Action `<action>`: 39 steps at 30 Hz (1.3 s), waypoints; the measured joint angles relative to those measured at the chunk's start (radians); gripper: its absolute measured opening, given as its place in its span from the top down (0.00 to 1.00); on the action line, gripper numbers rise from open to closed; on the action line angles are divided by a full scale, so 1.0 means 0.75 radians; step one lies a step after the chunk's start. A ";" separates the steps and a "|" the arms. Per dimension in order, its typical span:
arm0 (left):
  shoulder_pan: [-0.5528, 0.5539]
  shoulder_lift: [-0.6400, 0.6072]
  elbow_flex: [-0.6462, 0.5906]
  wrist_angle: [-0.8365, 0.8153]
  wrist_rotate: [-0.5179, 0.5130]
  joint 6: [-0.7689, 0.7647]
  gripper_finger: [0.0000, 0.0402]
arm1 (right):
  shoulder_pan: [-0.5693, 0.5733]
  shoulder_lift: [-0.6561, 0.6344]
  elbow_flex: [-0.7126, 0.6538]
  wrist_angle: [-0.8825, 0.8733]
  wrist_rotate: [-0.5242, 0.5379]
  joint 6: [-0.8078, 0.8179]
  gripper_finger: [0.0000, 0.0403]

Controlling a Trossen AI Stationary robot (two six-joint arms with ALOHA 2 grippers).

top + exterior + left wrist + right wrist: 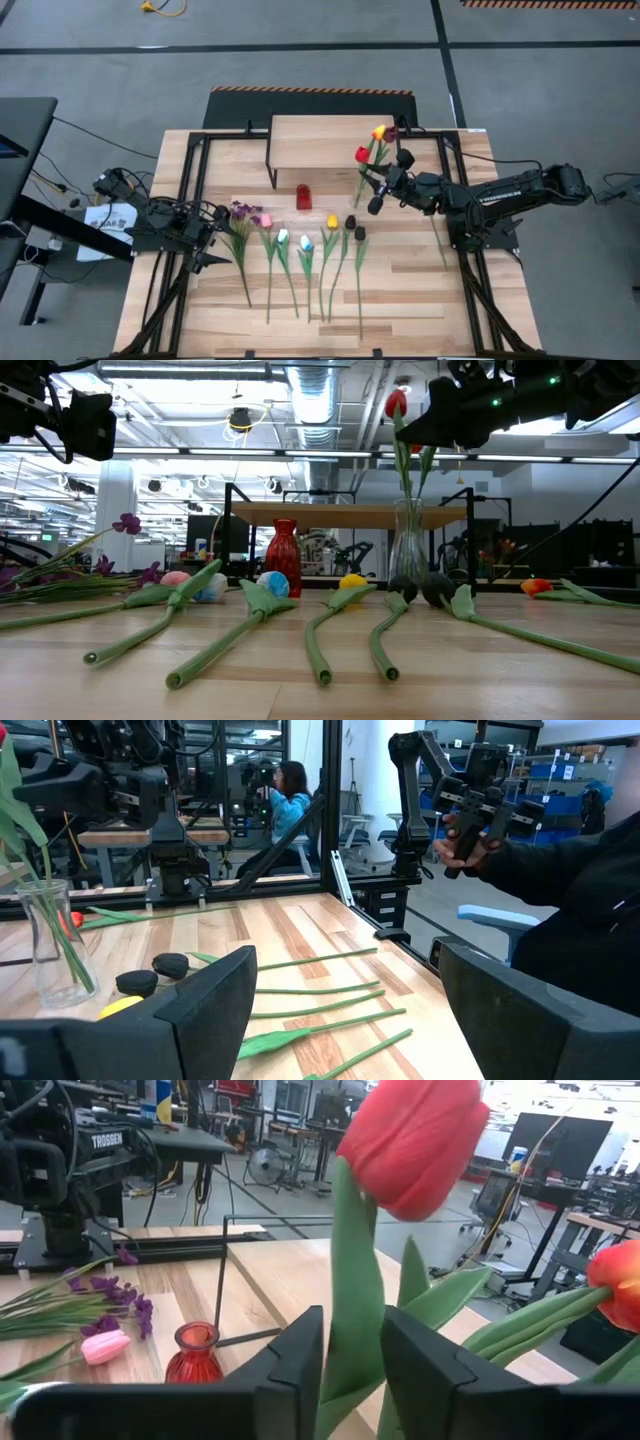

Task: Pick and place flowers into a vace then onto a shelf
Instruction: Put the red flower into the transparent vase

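A red tulip [415, 1140] stands upright with its stem in a clear glass vase [408, 545], which stands on the table near the shelf [320, 135]. An orange tulip [620, 1285] and a dark one [391, 132] lean beside it. My right gripper [352, 1370] reaches in from the table's right, opening around the red tulip. Several more flowers [306, 242] lie in a row on the table, stems toward the near edge. My left gripper [222, 243] waits open at the table's left side. My right gripper has the red tulip's stem and leaf [355, 1340] loose between its two fingers, a little below the flower head. The fingers come level from the table's right side and lie across the stem. The tulip stays upright, its lower stem inside the glass vase.
A small red vase [303, 197] stands left of the glass vase, in front of the shelf. One orange flower [536, 586] lies apart at the table's right. Black frame rails [190, 190] run along the table's sides. Beyond the table a person's hand [470, 830] holds a controller arm.
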 joint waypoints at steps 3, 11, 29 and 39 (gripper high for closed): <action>0.000 0.000 0.000 0.000 0.000 0.000 0.25 | 0.000 0.000 0.000 0.000 0.000 0.001 0.70; 0.000 0.000 0.000 0.000 0.000 0.000 0.25 | 0.008 0.000 0.051 -0.110 0.001 -0.003 0.60; 0.000 0.000 0.000 0.000 0.000 0.000 0.25 | 0.165 -0.007 0.276 -0.709 0.208 -0.012 0.60; 0.000 0.000 0.000 0.000 0.000 0.000 0.25 | 0.252 -0.007 0.422 -1.088 0.321 0.130 0.64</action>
